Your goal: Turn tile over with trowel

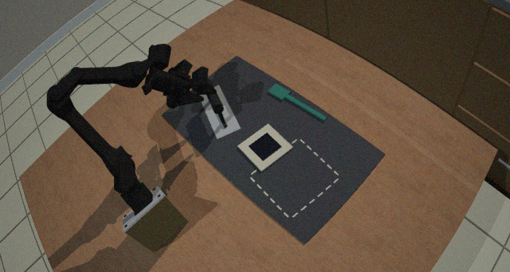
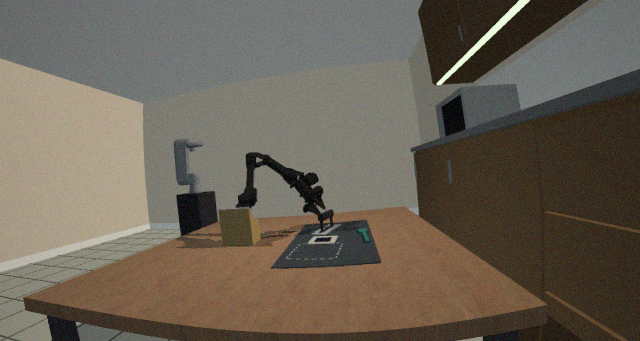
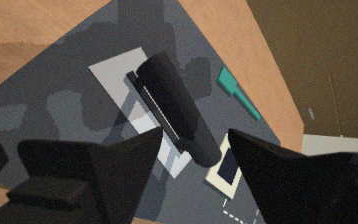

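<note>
Hovering near the black handle (image 1: 218,106) (image 2: 327,214) (image 3: 172,100), upper left of centre from the top, my pincer (image 1: 208,95) (image 2: 321,209) (image 3: 194,132) gapes open, empty.

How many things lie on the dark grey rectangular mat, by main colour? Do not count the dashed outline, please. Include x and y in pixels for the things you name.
Cream (square tile with a dark centre (image 1: 265,146) (image 2: 323,239) (image 3: 228,167)): 1
Teal (flat tool with a narrow handle (image 1: 280,92) (image 2: 364,232) (image 3: 227,81)): 1
Light grey (flat-bladed trowel with a black handle (image 1: 232,124) (image 3: 112,75)): 1
Total: 3
</note>
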`<state>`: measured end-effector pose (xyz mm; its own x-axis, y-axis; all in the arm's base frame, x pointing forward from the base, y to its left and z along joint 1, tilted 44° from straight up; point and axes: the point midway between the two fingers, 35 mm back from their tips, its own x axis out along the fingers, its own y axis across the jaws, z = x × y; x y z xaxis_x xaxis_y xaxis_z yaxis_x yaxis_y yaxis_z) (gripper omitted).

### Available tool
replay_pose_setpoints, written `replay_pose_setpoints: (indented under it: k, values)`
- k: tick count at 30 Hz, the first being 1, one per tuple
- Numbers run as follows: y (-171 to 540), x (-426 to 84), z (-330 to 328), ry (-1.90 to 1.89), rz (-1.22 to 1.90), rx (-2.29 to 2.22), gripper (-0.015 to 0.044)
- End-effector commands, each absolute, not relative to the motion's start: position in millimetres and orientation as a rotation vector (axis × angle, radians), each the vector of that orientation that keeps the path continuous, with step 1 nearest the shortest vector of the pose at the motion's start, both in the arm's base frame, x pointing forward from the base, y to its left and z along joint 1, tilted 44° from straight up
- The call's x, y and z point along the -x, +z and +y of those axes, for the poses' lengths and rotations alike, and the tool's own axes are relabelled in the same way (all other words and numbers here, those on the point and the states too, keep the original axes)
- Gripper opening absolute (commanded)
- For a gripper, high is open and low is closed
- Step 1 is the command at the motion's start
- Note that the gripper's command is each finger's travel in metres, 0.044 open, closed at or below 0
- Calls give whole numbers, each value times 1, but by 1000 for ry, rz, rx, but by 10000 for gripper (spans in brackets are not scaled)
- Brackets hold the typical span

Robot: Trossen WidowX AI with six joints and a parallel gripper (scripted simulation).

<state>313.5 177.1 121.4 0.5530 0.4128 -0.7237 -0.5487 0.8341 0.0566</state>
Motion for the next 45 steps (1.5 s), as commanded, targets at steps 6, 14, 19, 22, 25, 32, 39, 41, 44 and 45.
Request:
replay_pose_setpoints:
  k: [6, 14, 19, 22, 25, 32, 39, 41, 44, 45]
  values:
    - [117, -304, 177, 623, 659, 455, 300]
    - [115, -296, 176, 647, 541, 669, 300]
    - [115, -296, 176, 647, 538, 674, 300]
    - [114, -298, 177, 647, 538, 674, 300]
    - [112, -301, 179, 647, 538, 673, 300]
    - [105, -309, 184, 647, 538, 673, 300]
    - [98, -317, 188, 647, 537, 673, 300]
    - [96, -319, 189, 647, 537, 673, 300]
    - [93, -322, 191, 647, 537, 673, 300]
    - [92, -324, 191, 647, 537, 673, 300]
